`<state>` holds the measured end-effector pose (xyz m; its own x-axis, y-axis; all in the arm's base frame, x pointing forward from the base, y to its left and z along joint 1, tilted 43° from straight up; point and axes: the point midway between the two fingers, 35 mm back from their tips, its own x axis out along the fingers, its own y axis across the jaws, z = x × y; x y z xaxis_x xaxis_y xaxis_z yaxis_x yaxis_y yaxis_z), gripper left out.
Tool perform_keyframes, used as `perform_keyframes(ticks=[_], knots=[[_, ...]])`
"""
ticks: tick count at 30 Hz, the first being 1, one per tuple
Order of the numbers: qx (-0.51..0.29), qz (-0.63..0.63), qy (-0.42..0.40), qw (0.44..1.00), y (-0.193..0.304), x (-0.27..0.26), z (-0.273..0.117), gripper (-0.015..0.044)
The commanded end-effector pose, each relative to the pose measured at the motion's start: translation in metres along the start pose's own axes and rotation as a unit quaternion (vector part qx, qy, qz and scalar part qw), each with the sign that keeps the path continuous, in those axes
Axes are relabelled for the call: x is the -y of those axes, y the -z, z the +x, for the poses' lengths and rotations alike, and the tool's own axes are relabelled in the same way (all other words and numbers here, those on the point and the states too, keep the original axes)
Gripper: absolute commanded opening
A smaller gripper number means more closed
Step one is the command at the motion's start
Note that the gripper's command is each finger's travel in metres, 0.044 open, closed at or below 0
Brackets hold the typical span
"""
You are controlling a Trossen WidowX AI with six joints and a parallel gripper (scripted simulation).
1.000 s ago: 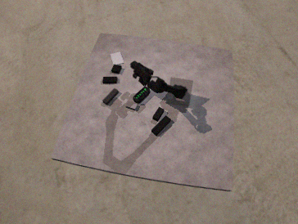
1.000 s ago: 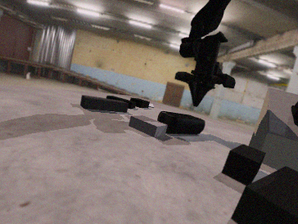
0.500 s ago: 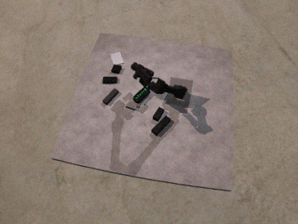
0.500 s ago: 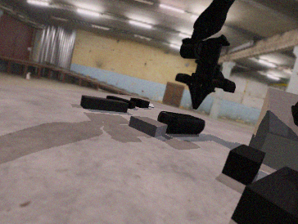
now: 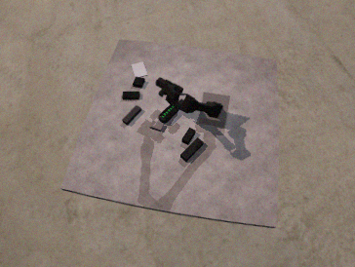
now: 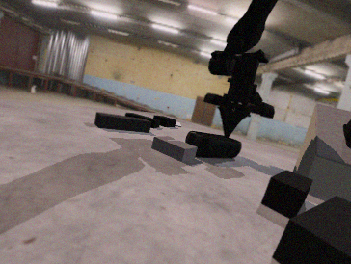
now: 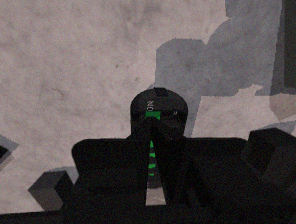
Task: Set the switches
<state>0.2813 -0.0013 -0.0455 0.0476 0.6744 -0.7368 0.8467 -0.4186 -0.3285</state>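
The dark grey controller unit (image 5: 167, 118) (image 6: 215, 145) (image 7: 159, 102) sits flat on its base, its switches facing up. Green switch ends show in a row along its top in the top view. In the wrist view, one green end shows beside the ON print at the unit's far end, and several more show through the slit between the fingers. Which switches are on cannot be told fully, as the fingers hide parts of them. The label underneath is hidden. My gripper (image 6: 228, 136) (image 7: 150, 120) is shut and empty, pointing down with its tips at or just above the unit's top near that end.
A small grey block (image 5: 158, 127) (image 6: 175, 147) lies close beside the unit. Two dark blocks (image 5: 188, 135) (image 5: 191, 150) lie on the arm's base side. Three more dark blocks (image 5: 132, 115) (image 5: 131, 95) (image 5: 138, 82) and a white card (image 5: 138, 69) lie across from them.
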Motion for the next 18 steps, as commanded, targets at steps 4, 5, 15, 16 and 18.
perform_keyframes(ticks=[4, 5, 15, 16, 18], knots=[[-0.002, 0.004, 0.003, 1.000, -0.0008, 0.0011, 0.0111, 0.0000], [-0.002, 0.004, 0.003, 1.000, -0.0008, 0.0011, 0.0111, 0.0000], [-0.002, 0.004, 0.003, 1.000, -0.0008, 0.0011, 0.0111, 0.0000], [-0.002, 0.004, 0.003, 1.000, -0.0008, 0.0011, 0.0111, 0.0000], [-0.002, 0.004, 0.003, 1.000, -0.0008, 0.0011, 0.0111, 0.0000]])
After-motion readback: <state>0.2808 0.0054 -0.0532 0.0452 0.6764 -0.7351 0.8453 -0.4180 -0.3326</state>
